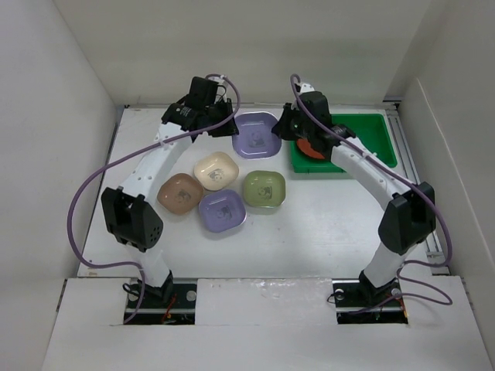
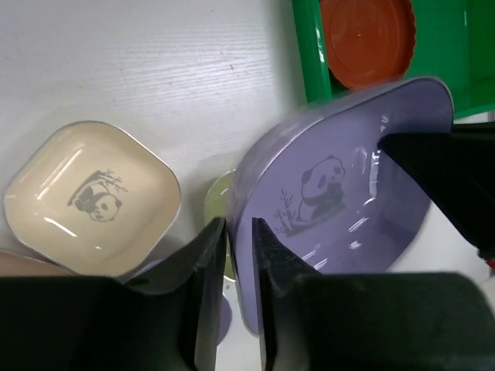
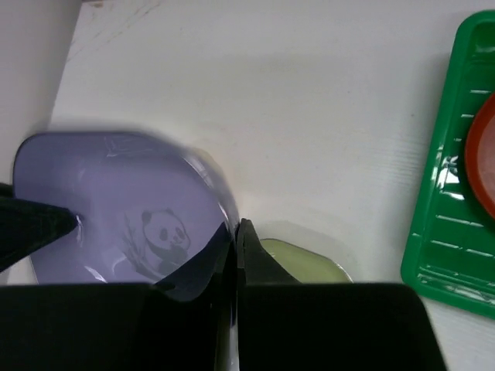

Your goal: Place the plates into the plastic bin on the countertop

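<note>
A lavender plate (image 1: pixel 255 134) with a panda print hangs above the countertop (image 1: pixel 325 232), just left of the plastic bin (image 1: pixel 363 127). My left gripper (image 1: pixel 232 127) is opening around its left rim and my right gripper (image 1: pixel 285 130) pinches its right rim. In the left wrist view the plate (image 2: pixel 340 193) stands tilted with its rim between the left gripper (image 2: pixel 240 232) fingers. In the right wrist view the right gripper (image 3: pixel 237 232) is shut on the plate's (image 3: pixel 116 201) edge. A red-orange plate (image 1: pixel 312 147) lies in the bin. Cream (image 1: pixel 216 171), tan-pink (image 1: pixel 180 193), lavender (image 1: pixel 223 210) and olive-green (image 1: pixel 264 188) plates rest on the countertop.
White walls enclose the countertop on the left, back and right. The green bin (image 3: pixel 441 232) sits at the back right with ribbed floor and low walls. The four loose plates cluster in the middle, in front of the left arm.
</note>
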